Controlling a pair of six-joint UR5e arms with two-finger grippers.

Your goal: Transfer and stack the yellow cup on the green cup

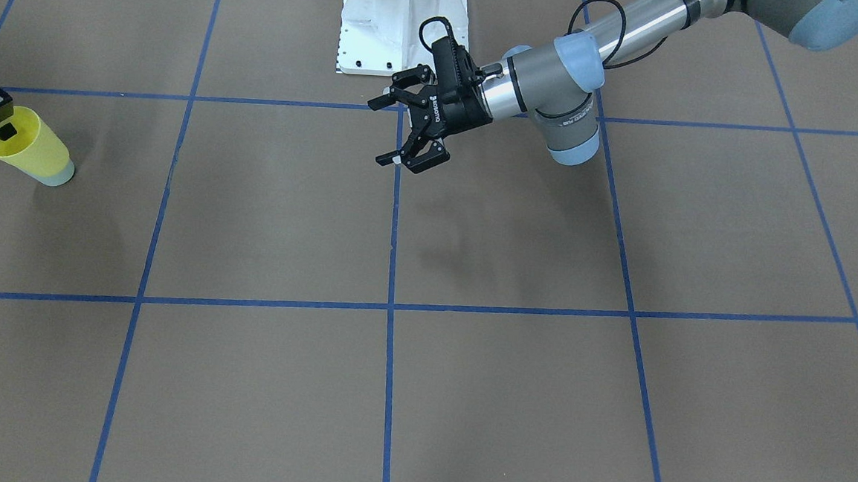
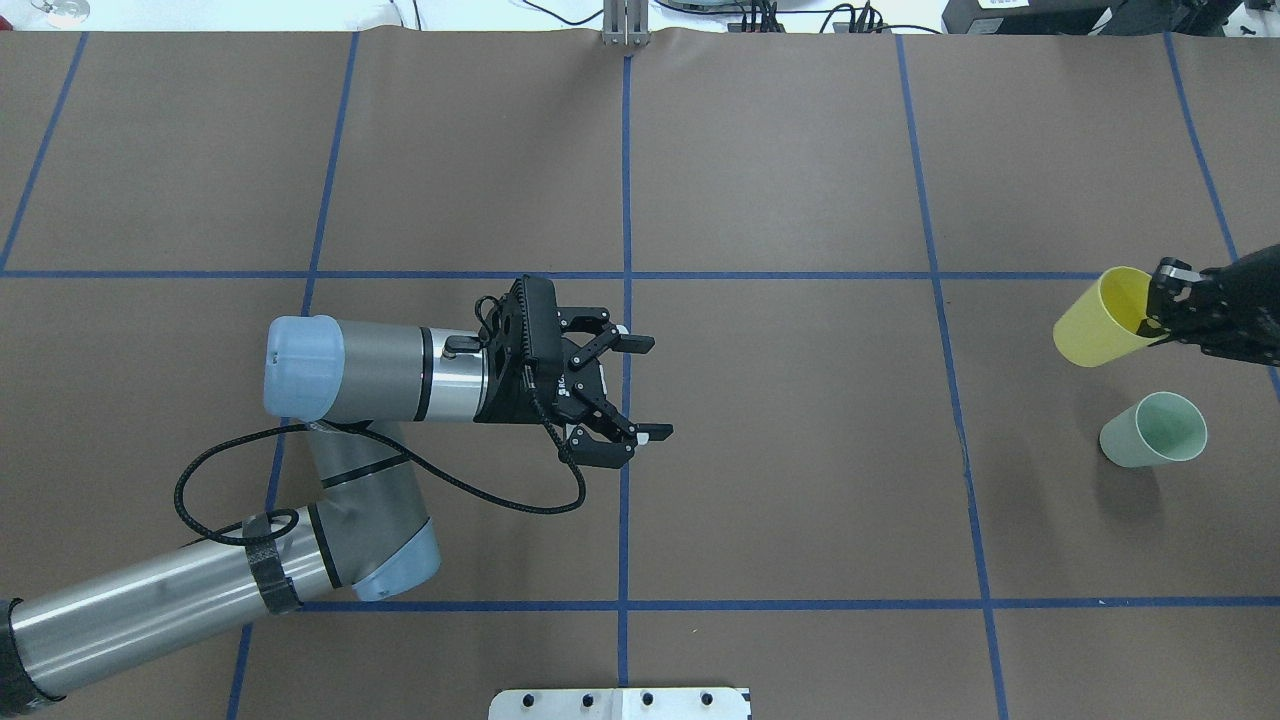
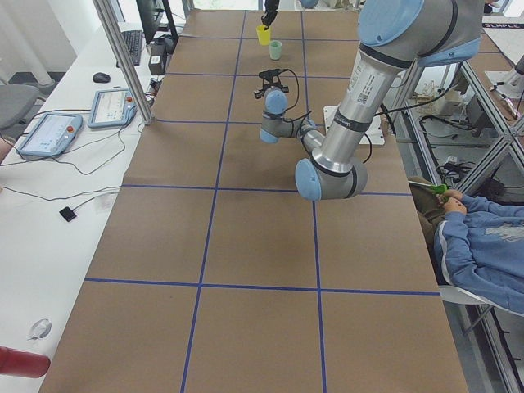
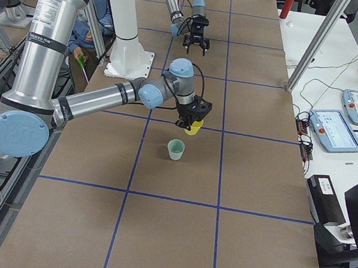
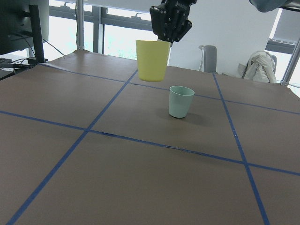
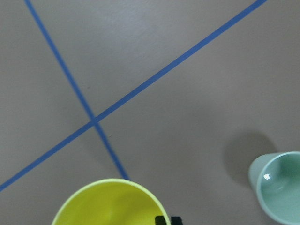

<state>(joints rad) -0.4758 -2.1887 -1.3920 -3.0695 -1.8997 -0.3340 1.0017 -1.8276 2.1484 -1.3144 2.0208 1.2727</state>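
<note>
You've got two cups: one yellow cup (image 2: pixel 1100 320), one green cup (image 2: pixel 1150 432). Two arms: left arm (image 2: pixel 380 385), right arm (image 4: pixel 92 106). Two grippers: left gripper (image 2: pixel 650 388), right gripper (image 2: pixel 1163 303), two fingers each. One worktop (image 2: pixel 800 150). One white base plate (image 1: pixel 401 23). Two tablets: near tablet (image 3: pixel 47 135), far tablet (image 3: pixel 115 106).

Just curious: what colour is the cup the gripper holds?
Bright yellow cup; clearest in the left wrist view.

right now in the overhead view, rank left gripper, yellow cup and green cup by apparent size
1. left gripper.
2-3. yellow cup and green cup look alike; yellow is lifted nearer the camera.
</note>
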